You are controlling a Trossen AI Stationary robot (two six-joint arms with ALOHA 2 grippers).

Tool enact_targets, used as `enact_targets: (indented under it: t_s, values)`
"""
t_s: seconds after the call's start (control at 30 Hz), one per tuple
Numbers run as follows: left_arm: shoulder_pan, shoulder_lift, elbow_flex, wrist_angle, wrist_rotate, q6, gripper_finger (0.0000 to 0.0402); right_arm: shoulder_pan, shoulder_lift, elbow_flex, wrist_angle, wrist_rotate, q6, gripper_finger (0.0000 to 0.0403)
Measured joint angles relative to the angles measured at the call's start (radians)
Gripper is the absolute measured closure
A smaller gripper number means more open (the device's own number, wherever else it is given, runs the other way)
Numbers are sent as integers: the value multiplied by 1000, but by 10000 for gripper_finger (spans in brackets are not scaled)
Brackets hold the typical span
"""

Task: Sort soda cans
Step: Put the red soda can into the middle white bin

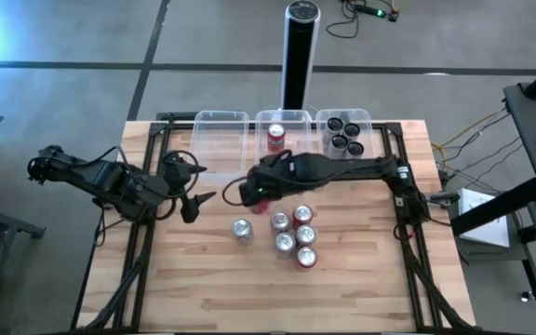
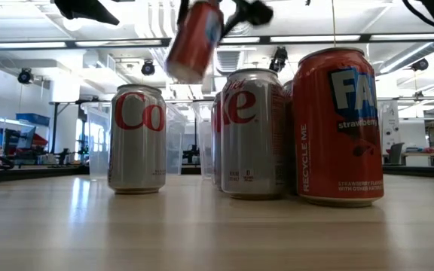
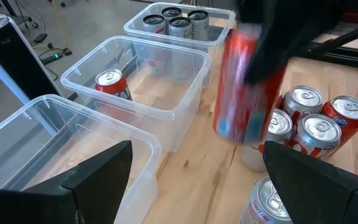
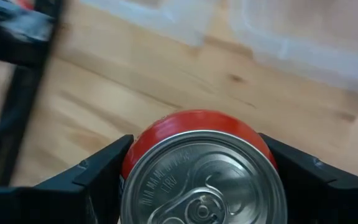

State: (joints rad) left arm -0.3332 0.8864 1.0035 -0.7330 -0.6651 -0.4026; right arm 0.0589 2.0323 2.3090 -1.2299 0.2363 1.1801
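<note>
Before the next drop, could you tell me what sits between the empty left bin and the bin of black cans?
The middle bin sits between the empty bin and the black cans, holding one red can, clearest in the high view.

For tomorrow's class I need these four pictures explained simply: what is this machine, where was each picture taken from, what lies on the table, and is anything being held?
This is a robot with two dark arms at a wooden table, each ending in a two-finger gripper. One picture looks straight down, one looks level across the tabletop, and two come from cameras on the wrists.

Six soda cans stand on the table. At the far edge are three clear bins: the left bin looks empty, the middle bin holds one red can, the right bin holds four black cans.

The right gripper holds a red can off the table. The left gripper waits open at the left, holding nothing.
</note>
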Motion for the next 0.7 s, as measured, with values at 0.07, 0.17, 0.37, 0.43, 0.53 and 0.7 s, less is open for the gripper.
enact_targets:
  t_s: [0.07,0.17,0.37,0.43,0.53,0.7]
  values:
    - [0,0,0,0,0,1,56,0,-10,50,-6,45,-58,108]
    - [0,0,0,0,-2,1,56,-30,-68,16,9,88,-143,106]
    - [0,0,0,0,-6,1,56,-148,-87,1,-92,175,-341,105]
    - [0,0,0,1,-6,1,56,-187,-87,-24,-94,175,-363,105]
    - [0,0,0,1,-5,-17,56,-240,-84,-91,-87,152,-365,106]
    - [0,0,0,0,-5,-44,56,-288,-80,-268,15,142,-312,105]
